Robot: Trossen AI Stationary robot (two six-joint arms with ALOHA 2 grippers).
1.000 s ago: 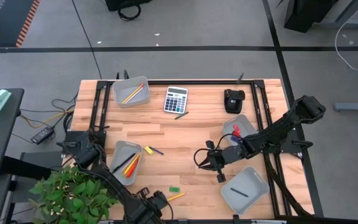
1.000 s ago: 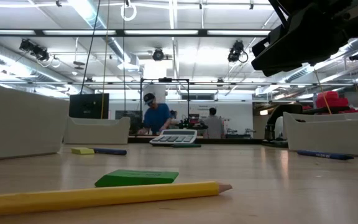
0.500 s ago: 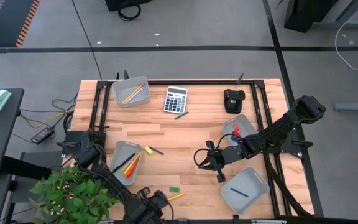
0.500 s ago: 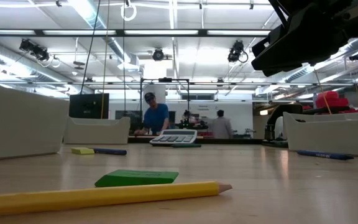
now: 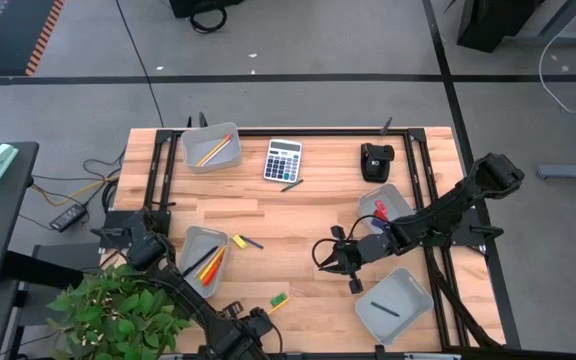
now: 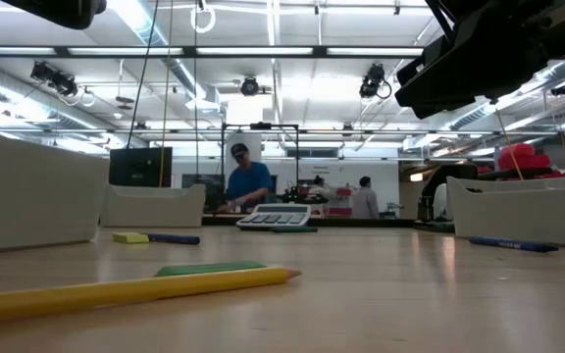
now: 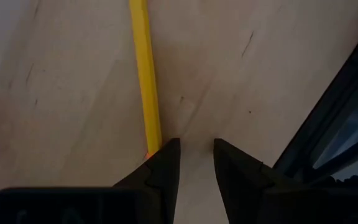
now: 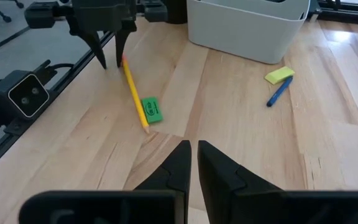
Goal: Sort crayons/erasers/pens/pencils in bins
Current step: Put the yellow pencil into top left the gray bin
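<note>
A long yellow pencil (image 8: 135,93) lies on the table near its front edge, its side against a small green eraser (image 8: 151,111); both also show in the low view, pencil (image 6: 135,289) before eraser (image 6: 209,267). My left gripper (image 8: 110,61) points straight down at the pencil's end, fingers slightly apart with nothing between them (image 7: 194,152). My right gripper (image 8: 193,152) hangs shut above mid-table (image 5: 320,256), holding nothing. A yellow eraser (image 5: 238,241) and a blue pen (image 5: 254,243) lie beside the front-left bin (image 5: 203,260). My left gripper touches the pencil's end (image 7: 151,142) with the outer side of one finger (image 7: 165,155). The fingers come from above, pointing down. The pencil lies flat on the table, leading away from that finger.
Bins stand at the far left (image 5: 211,148), right (image 5: 383,205) and front right (image 5: 395,303). A calculator (image 5: 282,159) with a dark pen (image 5: 291,185) beside it and a black device (image 5: 375,160) sit along the far edge. A plant (image 5: 118,320) overhangs the front-left corner.
My left gripper has come down onto the table at the pencil's end. The pencil has swung about on the table: it now lies slanted with its side against the green eraser, where before it lay apart from it, nearer the front edge.
</note>
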